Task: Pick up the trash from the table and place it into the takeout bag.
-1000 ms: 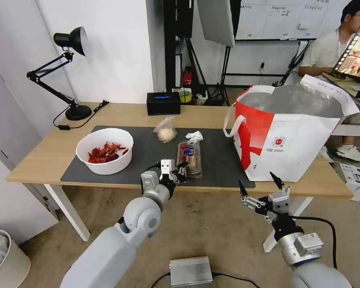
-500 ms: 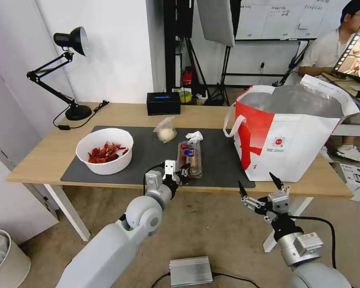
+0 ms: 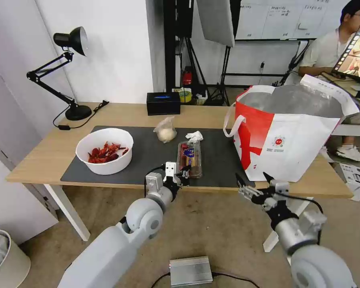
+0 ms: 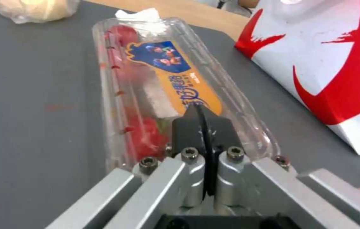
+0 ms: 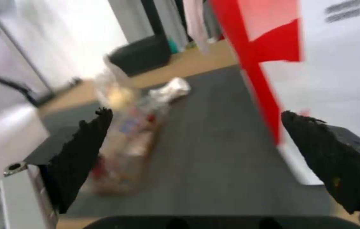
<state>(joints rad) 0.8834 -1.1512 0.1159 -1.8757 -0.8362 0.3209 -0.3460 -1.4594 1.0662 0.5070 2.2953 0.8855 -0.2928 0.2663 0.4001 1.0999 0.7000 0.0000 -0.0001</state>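
Over the near end of the clear plastic tray (image 4: 163, 86) with closed jaws, the left gripper (image 3: 179, 175) has yet to lift it toward the takeout bag (image 3: 292, 136); the right gripper (image 3: 252, 185) hangs open-jawed by the bench (image 3: 39, 154) edge.

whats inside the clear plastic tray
Through the lid of the clear plastic tray you can see red scraps and a whitish piece. A blue-and-orange label covers the middle, and the left gripper, fingers shut, hides the near end.
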